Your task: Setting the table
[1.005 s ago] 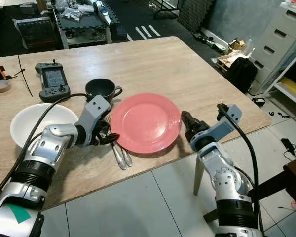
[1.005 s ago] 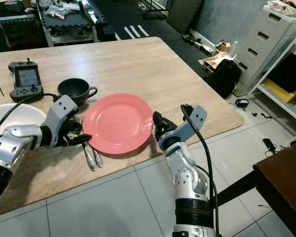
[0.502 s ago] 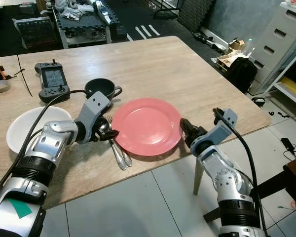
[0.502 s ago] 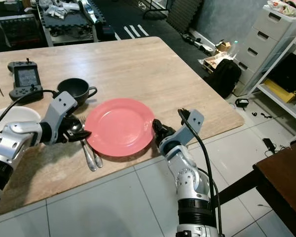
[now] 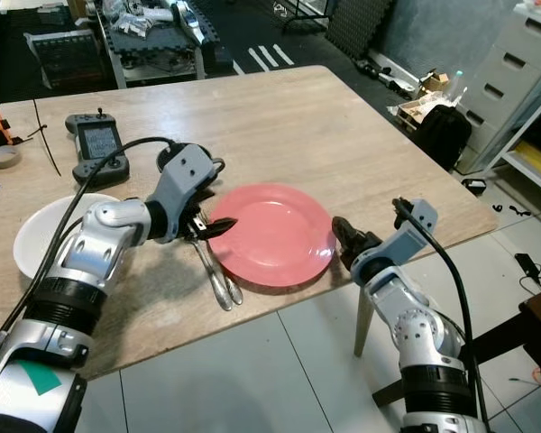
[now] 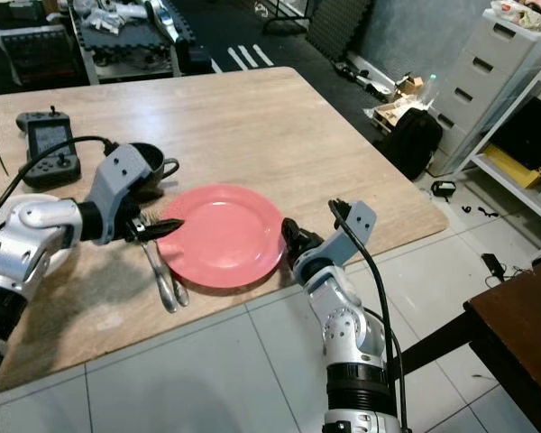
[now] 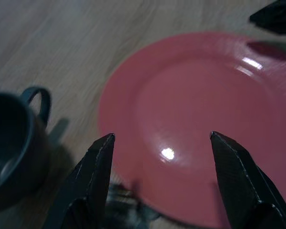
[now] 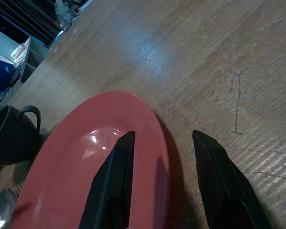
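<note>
Fingers of my left gripper stood spread apart, holding nothing, their tips over the near-left rim of the red plate. A second earlier they had hung lower, beside the cutlery; they had since lifted toward the plate. Fingers of my right gripper were parted too, straddling the plate's right rim without clear contact that I could tell. The plate lay flat near the desk front edge and had slid slightly toward it, so I judged the placing nearly done, with fine centring left.

Counted:
- one red plate
- one dark cup behind my left wrist
- one white bowl on the far left
- two pieces of cutlery, I think, lying just left of the plate
- one handheld controller
</note>
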Robot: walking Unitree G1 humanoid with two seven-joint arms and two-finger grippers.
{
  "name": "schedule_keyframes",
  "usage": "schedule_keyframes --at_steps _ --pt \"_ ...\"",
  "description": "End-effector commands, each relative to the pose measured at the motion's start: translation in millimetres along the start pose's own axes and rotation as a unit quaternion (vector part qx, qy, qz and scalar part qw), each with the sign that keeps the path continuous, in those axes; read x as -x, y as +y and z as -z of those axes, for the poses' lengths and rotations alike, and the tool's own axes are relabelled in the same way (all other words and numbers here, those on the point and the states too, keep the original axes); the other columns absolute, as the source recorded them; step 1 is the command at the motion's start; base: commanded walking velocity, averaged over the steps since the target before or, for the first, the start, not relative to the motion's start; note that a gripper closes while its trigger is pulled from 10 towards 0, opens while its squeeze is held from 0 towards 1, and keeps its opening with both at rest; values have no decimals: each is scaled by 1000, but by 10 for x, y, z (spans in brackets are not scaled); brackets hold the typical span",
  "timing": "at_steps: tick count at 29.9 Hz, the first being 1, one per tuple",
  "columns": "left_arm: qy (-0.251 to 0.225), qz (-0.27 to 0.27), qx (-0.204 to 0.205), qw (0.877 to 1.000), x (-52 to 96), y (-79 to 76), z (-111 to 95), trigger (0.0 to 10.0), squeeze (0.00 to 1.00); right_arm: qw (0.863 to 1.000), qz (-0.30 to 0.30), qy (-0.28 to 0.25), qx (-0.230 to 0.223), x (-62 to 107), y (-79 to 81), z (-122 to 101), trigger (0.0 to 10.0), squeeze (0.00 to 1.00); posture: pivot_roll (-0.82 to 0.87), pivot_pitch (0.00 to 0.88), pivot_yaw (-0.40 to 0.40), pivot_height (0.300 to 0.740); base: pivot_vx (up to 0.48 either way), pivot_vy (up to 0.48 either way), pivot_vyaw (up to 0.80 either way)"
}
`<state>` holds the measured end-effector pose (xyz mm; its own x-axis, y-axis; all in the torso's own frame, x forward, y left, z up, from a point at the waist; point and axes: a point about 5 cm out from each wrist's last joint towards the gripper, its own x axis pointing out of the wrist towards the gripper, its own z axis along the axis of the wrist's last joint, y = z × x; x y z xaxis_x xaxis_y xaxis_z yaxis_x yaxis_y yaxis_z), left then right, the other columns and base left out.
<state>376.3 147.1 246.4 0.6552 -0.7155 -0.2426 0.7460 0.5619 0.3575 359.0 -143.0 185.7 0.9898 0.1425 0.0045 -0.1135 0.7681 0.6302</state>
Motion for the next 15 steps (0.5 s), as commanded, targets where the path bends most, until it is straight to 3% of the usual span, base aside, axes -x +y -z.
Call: schedule_keyframes --at_steps 1,10,15 --pt "27 30 14 999 -53 -89 179 10000 0 1000 6 -2 -2 13 -36 -1 10000 0 64 203 14 740 0 0 0" --pt "69 28 38 996 -75 -117 456 10000 0 1000 17 -12 -7 20 -72 -33 10000 0 58 210 17 740 0 0 0" --pt "76 32 46 996 -21 -144 520 10000 0 999 28 -15 -38 15 -106 -48 10000 0 61 213 16 740 0 0 0"
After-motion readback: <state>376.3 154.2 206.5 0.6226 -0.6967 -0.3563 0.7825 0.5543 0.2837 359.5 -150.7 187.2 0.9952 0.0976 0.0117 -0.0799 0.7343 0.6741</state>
